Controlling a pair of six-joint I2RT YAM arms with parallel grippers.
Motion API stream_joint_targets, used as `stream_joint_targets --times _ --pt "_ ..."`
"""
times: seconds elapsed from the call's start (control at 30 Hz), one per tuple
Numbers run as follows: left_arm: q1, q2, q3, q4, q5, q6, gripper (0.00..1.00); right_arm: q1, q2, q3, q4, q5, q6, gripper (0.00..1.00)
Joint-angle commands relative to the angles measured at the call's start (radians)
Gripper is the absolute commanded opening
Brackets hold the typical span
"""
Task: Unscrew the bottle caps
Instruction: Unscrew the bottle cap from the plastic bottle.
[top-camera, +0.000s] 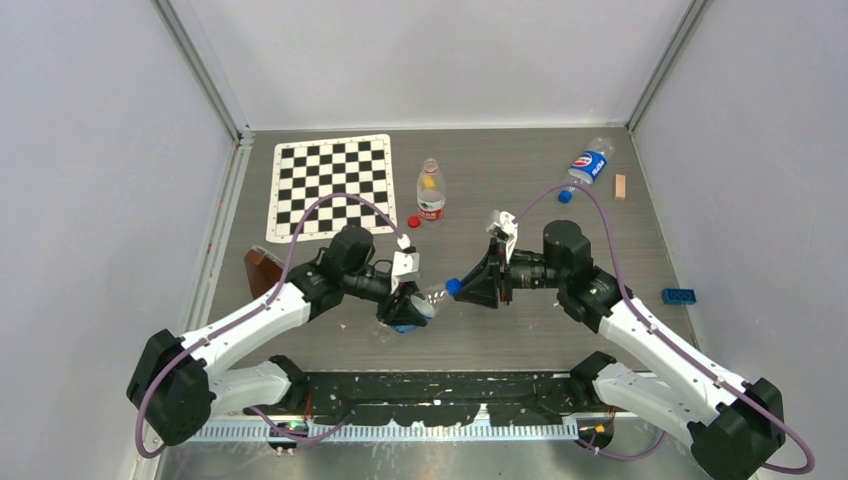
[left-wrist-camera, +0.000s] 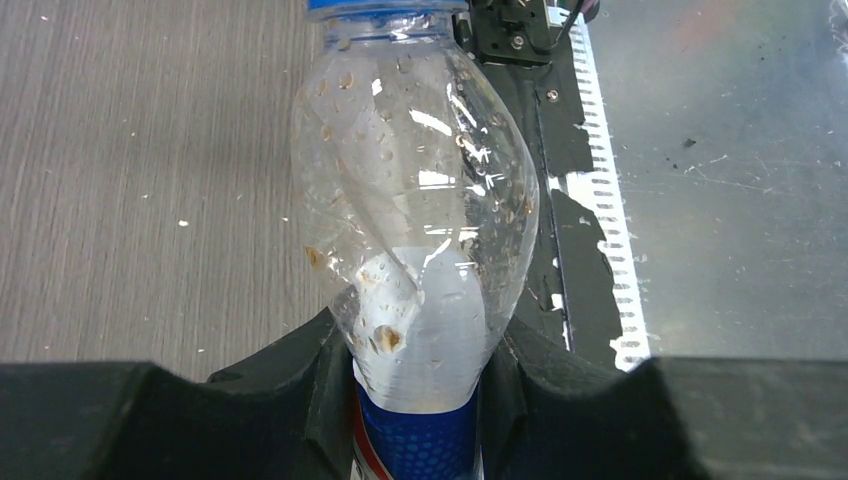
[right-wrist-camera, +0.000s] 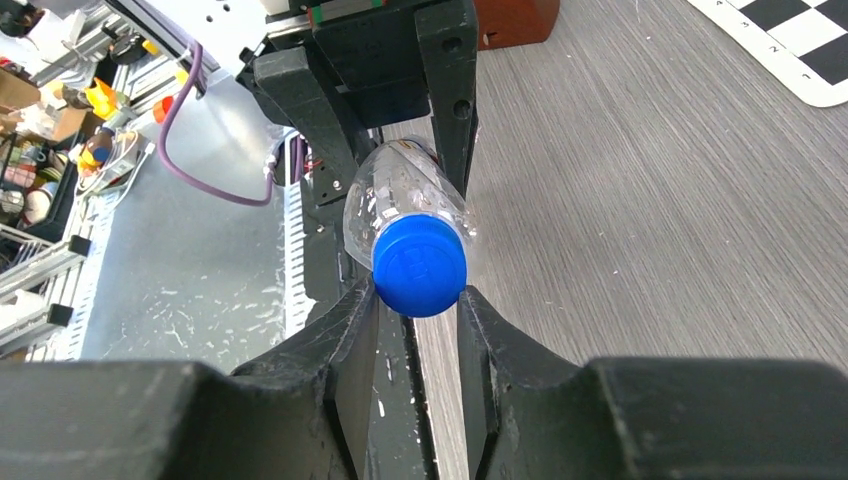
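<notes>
Right wrist: the blue cap (right-wrist-camera: 420, 265) is pinched by the right end effector (right-wrist-camera: 418, 293); the bottle (left-wrist-camera: 410, 200) is clamped by the left end effector (left-wrist-camera: 418, 345).

Grey wood-grain table (top-camera: 500, 160), pale walls (top-camera: 430, 60)

Three bottles (top-camera: 431, 190), three caps (top-camera: 414, 222)

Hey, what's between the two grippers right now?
A clear blue-label bottle bridges the gap: the left gripper clamps its body, the right gripper its blue cap. The top view shows this.
</notes>
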Motion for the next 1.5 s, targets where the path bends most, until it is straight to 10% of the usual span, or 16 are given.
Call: stream_joint_targets --times 0.0,0.13,0.27,1.47 --pt "-0.012 -0.034 0.029 0.045 0.002 -0.009 0.09 0.001 -0.018 0.015 0.033 0.142 0.001 0.07" --pt "-0.012 -0.069 -0.045 0.15 -0.317 -0.031 0.08 0.0 -0.061 -0.013 0.131 0.3 0.237 0.56" --pt "-0.014 -0.099 -0.081 0.183 -0.434 -0.021 0.06 0.001 -0.064 0.002 0.181 0.311 0.377 0.71" --pt "-0.116 -0.092 -0.097 0.243 -0.57 0.031 0.07 0.001 0.194 0.13 0.072 0.211 0.467 0.43"
